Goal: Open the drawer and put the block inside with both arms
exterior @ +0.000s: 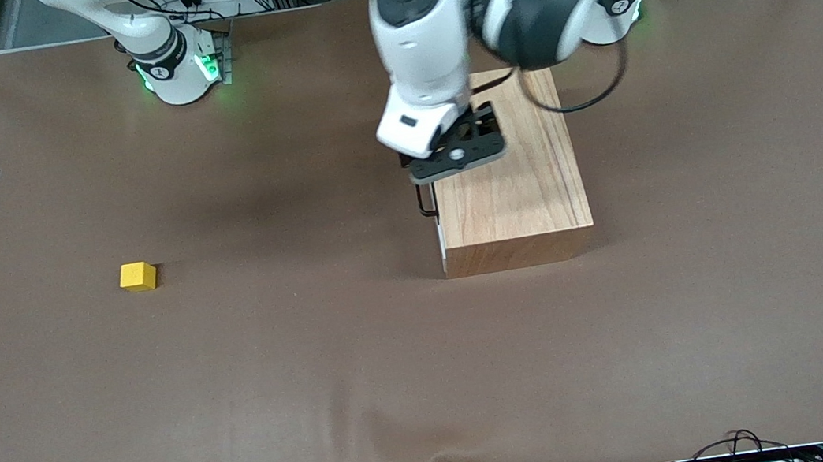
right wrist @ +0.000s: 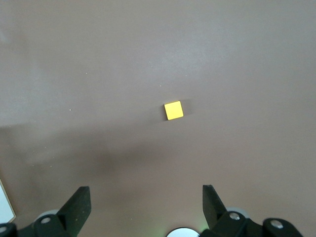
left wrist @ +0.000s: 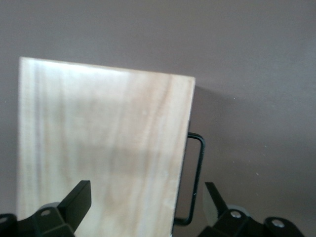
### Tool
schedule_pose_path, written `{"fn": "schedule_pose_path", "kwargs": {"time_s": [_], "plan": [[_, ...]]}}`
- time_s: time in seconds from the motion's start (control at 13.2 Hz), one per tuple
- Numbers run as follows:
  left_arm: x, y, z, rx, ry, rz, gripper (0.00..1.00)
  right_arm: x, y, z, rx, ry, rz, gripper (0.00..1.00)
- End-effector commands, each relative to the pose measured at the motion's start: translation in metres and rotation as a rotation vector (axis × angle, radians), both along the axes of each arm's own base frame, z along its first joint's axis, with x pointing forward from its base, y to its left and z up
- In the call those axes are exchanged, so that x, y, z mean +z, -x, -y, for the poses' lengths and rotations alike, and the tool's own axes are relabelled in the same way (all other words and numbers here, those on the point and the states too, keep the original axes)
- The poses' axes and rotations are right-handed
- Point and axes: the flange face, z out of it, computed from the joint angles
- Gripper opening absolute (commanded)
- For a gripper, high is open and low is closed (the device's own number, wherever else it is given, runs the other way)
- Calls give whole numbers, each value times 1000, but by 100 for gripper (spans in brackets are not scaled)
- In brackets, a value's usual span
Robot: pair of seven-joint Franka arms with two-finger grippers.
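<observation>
The left end effector [exterior: 458, 152] hangs over the wooden cabinet [exterior: 513, 186], above the edge where the drawer [exterior: 441, 235] sits shut, its jaws spread wide and holding nothing. In the left wrist view one finger [left wrist: 79, 197] lies over the cabinet top and the other [left wrist: 213, 200] over bare desk [exterior: 318, 370], with the thin black handle [left wrist: 197, 177] between them. The trouble I see coming: the handle is slim and close to the white panel, so a descent slightly off could land a finger on the cabinet top or nip only the handle's end, and a crooked pull might drag the whole cabinet (nothing appears to pin it down).

The right end effector [right wrist: 143, 202] is also wide open and empty, high over the yellow block [right wrist: 173, 110]. That block [exterior: 137, 276] sits alone toward the right arm's end of the desk, well apart from the cabinet. Nothing lies between them; cables run along the desk's edges only.
</observation>
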Motion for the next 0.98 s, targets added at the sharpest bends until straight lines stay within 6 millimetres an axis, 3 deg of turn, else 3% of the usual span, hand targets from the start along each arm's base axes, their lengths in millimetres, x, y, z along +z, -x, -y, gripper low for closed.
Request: {"fn": "schedule_pose_path", "kwargs": {"time_s": [0.0, 0.15, 0.3, 0.53, 0.91], "plan": [[-22, 3, 34, -11, -70, 81, 100, 3, 9, 2, 7, -19, 5, 100], [-61, 15, 69, -31, -71, 119, 100, 3, 9, 2, 7, -19, 5, 100], [-69, 22, 82, -45, -79, 147, 100, 3, 9, 2, 7, -19, 5, 100], [-85, 53, 104, -129, -114, 143, 100, 2, 9, 1, 8, -20, 3, 100], [-114, 62, 107, -185, -168, 81, 100, 2, 9, 1, 8, -20, 3, 100]]}}
